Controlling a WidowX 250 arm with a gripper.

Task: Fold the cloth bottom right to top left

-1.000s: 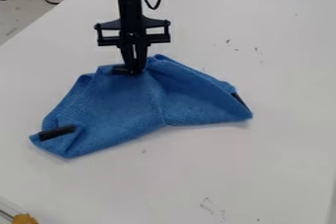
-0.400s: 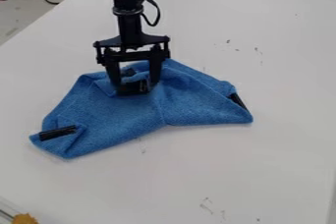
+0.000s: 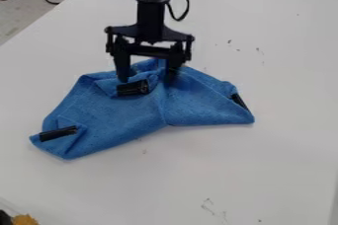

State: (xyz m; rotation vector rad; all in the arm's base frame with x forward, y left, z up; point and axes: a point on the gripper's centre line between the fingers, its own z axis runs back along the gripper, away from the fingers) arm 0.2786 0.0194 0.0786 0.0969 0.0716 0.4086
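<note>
The blue cloth [image 3: 109, 115] lies on the white desk [image 3: 251, 169], folded into a broad, bent shape, with a black strip [image 3: 133, 88] on the turned corner near its upper edge. The gripper [image 3: 148, 77] is over that upper edge, its jaws spread wide with nothing pinched between them; whether either tip touches the fabric, I cannot tell. The fold looks largely made, so the step in hand is probably letting go and clearing off. Best to lift straight up, jaws kept wide, before any sideways travel: a low sweep could snag the turned corner or drag the layers open. If the corner springs back, a light press from above should settle it. Whether the orange-brown thing [image 3: 26, 220] at the lower left sits in a container, I cannot tell.
</note>
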